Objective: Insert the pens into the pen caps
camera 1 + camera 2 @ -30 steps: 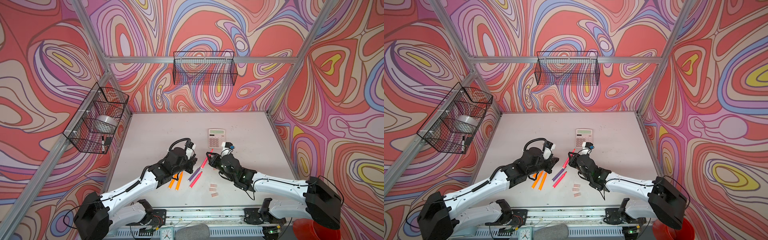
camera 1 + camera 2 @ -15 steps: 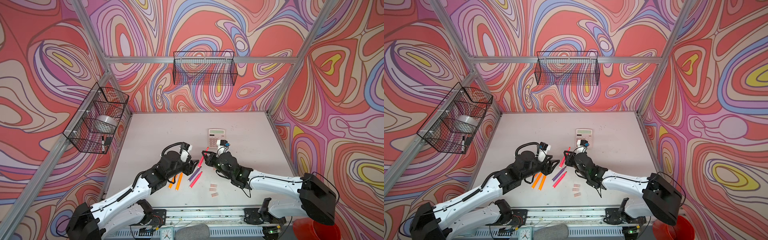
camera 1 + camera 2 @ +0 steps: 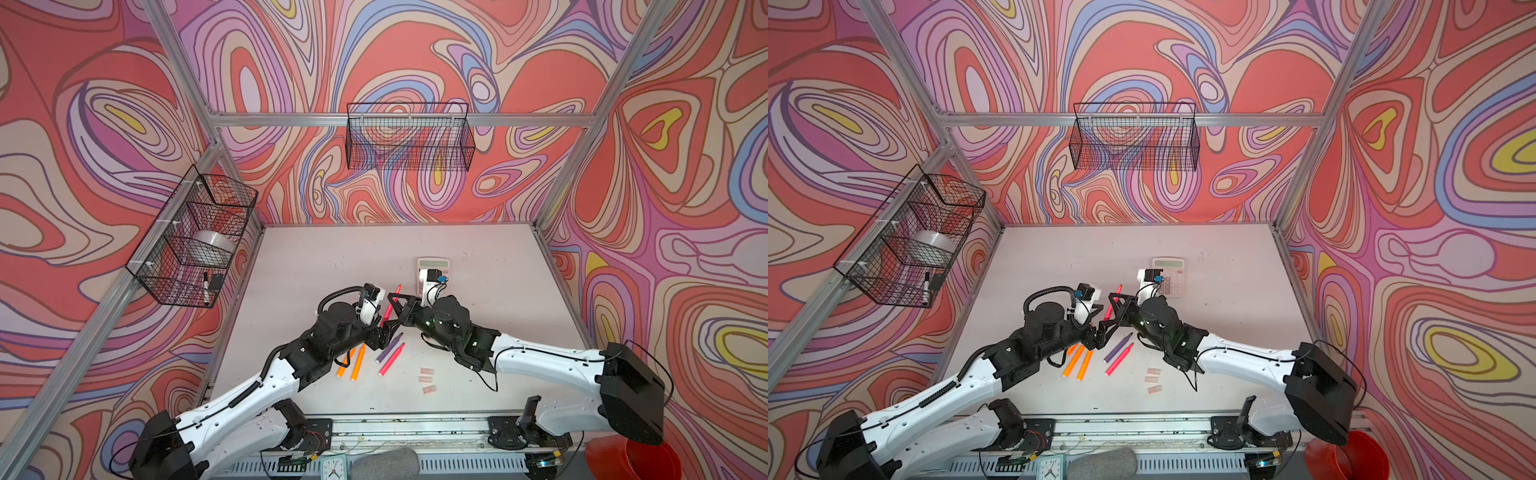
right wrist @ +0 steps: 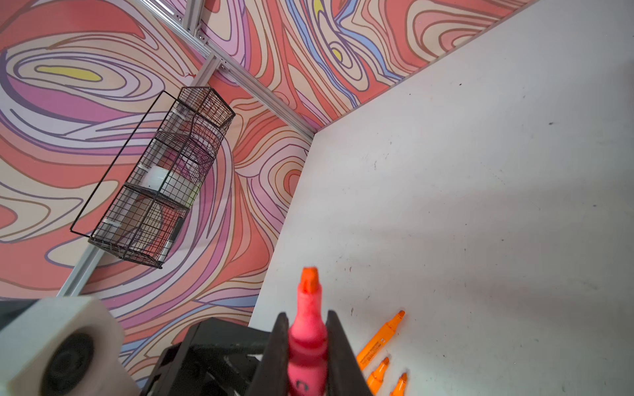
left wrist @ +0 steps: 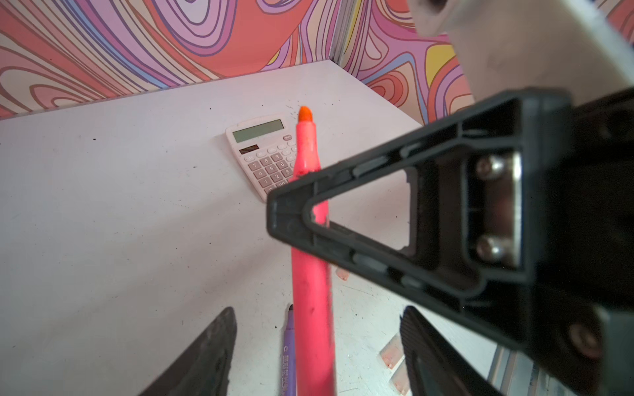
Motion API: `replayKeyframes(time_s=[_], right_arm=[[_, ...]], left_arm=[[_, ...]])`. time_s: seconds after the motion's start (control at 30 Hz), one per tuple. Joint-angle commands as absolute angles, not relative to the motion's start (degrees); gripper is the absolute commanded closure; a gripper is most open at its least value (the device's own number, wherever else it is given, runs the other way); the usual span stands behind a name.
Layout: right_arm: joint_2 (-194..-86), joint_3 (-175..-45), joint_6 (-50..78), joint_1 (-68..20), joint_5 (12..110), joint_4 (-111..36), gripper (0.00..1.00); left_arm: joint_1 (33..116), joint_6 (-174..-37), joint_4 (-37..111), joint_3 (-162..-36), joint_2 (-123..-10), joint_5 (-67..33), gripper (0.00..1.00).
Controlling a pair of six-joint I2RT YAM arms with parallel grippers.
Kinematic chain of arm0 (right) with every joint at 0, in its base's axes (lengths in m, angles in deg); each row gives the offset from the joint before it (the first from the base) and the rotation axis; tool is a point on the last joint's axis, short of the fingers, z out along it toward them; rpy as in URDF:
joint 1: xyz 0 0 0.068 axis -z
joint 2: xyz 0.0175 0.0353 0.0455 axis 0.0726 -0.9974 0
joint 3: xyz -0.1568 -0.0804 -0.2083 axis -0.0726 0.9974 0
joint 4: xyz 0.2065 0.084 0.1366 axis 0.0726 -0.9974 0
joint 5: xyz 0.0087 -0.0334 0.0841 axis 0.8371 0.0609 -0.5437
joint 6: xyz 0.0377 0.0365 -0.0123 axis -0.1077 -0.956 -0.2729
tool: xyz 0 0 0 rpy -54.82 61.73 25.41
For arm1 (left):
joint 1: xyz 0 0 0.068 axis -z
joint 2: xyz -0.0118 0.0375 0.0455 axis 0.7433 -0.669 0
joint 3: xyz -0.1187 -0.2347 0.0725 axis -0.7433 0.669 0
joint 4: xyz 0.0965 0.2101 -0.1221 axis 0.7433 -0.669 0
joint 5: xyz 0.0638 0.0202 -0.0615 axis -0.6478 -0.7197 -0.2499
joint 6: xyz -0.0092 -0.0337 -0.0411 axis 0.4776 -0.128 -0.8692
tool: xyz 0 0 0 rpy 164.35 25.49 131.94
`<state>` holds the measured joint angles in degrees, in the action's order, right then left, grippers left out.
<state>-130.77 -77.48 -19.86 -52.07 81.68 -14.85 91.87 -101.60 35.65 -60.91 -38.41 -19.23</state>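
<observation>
Right gripper (image 4: 306, 319): closed on the held pink pen (image 4: 306, 339), just behind its bare orange tip. The pen is off the table (image 3: 332, 257), tilted, between my two arms.
Left gripper (image 5: 317, 312): open, one finger on either side of the same barrel, with a gap showing on each side.
Hidden or unclear: the pen's rear end runs out of the left wrist view. In both top views my grippers cover part of the barrel.
The orange pens (image 4: 380, 339) number three in the right wrist view, two of them cut off by the frame edge. From above, my left arm covers most of one.
The purple pen (image 3: 390, 347) and second pink pen (image 3: 390, 360) lie side by side on the table.
Three pen caps (image 3: 427, 379) lie near my right forearm, too small to read their ends.
The calculator (image 3: 433, 264) is half behind my right wrist camera.
Room: the far half of the table is bare up to the back wall, apart from the calculator.
</observation>
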Motion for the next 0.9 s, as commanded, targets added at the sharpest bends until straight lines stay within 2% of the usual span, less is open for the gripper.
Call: replayKeyframes(time_s=[0.0, 0.27, 0.43, 0.53, 0.63, 0.7, 0.87], right_arm=[[-132.19, -78.94, -19.49, -53.29, 80.47, -13.87, 1.0], [-132.73, -78.52, -19.53, -54.55, 81.72, -13.67, 1.0], [-133.13, -78.1, -19.31, -54.68, 82.53, -13.64, 1.0], [-133.12, -78.11, -19.2, -54.65, 83.23, -14.39, 1.0], [-133.03, -78.01, -18.96, -54.64, 83.64, -14.56, 1.0], [-133.11, -78.25, -18.85, -54.66, 83.77, -15.09, 1.0], [-133.08, -78.45, -18.44, -54.81, 83.29, -14.82, 1.0]], left_arm=[[91.76, -99.77, 35.93, -63.11, -40.82, -18.02, 0.4], [91.69, -100.15, 35.91, -64.44, -43.65, -17.74, 0.61], [91.69, -100.1, 35.46, -64.41, -42.38, -17.39, 0.65], [91.69, -100.03, 35.05, -64.49, -41.82, -17.44, 0.58], [91.71, -99.94, 34.85, -64.43, -41.5, -17.72, 0.58], [91.69, -99.86, 34.77, -64.49, -41.45, -17.84, 0.61], [91.69, -99.89, 34.67, -65.01, -41.97, -18.27, 0.76]])
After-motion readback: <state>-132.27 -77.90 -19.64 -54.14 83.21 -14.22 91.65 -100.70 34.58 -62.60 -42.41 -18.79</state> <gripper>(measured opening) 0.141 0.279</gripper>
